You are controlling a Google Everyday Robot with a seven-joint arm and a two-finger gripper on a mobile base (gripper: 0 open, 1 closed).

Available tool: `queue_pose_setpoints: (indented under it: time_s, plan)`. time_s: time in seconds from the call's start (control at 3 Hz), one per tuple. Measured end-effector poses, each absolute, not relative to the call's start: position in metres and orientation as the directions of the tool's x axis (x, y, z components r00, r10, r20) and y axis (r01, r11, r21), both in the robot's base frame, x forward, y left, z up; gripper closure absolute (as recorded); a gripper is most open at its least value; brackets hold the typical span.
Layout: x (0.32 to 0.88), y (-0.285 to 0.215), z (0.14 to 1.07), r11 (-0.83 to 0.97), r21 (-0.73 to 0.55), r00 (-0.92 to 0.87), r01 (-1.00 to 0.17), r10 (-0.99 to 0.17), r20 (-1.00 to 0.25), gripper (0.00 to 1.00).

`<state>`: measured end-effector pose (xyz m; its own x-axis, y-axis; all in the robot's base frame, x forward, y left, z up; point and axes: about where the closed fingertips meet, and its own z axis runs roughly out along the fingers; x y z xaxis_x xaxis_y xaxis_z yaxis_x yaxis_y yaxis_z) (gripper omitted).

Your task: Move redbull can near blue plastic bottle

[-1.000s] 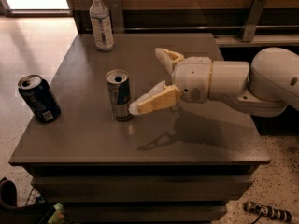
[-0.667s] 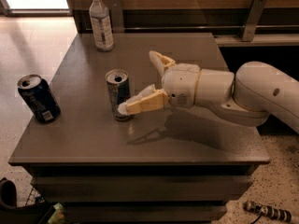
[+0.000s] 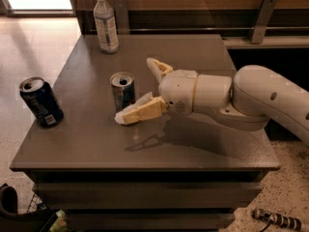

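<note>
The redbull can (image 3: 122, 91), slim and silver-blue with an open silver top, stands upright near the middle of the dark table (image 3: 82, 144). The blue plastic bottle (image 3: 106, 23), clear with a white cap and pale label, stands at the table's far left edge, well behind the can. My gripper (image 3: 137, 91) reaches in from the right and is open. Its near finger (image 3: 142, 111) lies just in front of the can's base. Its far finger (image 3: 157, 67) is behind and to the right of the can. The can stands at the mouth of the jaws, not gripped.
A wider dark navy can (image 3: 41, 102) stands near the table's left edge. A wooden wall with a metal rail (image 3: 263, 13) runs behind the table. The floor drops away on the left and front. A small tool (image 3: 275, 219) lies on the floor at bottom right.
My arm has moved left toward the redbull can. The near finger now reaches in front of the can's base. The can, the bottle and the navy can have not moved.
</note>
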<state>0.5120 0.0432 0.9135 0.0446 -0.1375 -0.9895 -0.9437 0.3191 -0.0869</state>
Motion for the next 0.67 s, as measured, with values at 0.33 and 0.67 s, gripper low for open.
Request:
queue_pose_setpoints:
  time_s: [0.33, 0.67]
  plan:
    - [0.5116, 0.063, 0.8943, 0.309, -0.063, 0.029, -0.949, -0.113, -0.993, 0.0]
    - [0.5107, 0.0667, 0.8947, 0.304, -0.065, 0.032, -0.95, -0.112, -0.993, 0.25]
